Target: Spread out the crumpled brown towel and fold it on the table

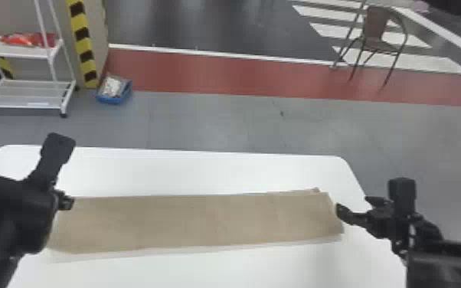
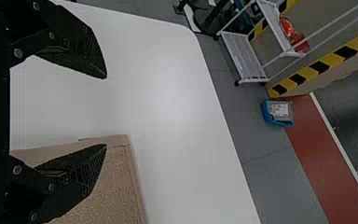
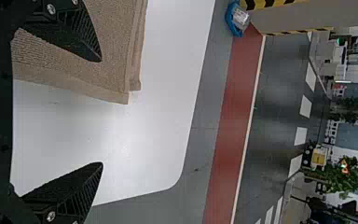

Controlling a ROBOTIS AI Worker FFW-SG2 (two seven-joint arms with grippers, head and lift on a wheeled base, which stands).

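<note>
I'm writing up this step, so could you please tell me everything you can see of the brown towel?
The towel is light brown, with a finely ribbed, woven-looking surface and hemmed edges. It lies flat, folded into a long strip running left to right across the white table. Its layers are slightly offset at the right end. Neither open hand grips it; whether a finger touches it, I cannot tell.

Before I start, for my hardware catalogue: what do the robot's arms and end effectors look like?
The left arm and right arm are black. The left end effector and right end effector each have two black fingers tapering towards the tips, with ridged surfaces and round metallic screws nearer the base.
</note>
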